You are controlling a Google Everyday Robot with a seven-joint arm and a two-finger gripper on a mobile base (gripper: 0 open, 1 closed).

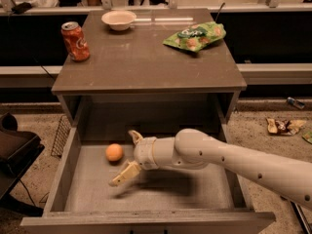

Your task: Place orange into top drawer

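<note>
Camera view shows us the orange (114, 152) lying on the pale floor of the top drawer (66, 172), in its left half, free of any grip; the tool (126, 157) hangs just beside it on the right, jaws spread wide and holding nothing, one finger farther back, one nearer the drawer front; we judge the placing done and the retreat in hand; we would raise the tool first, then draw it away to the right, so neither finger sets the round fruit rolling; we would also mind the table (146, 67) edge overhead.
</note>
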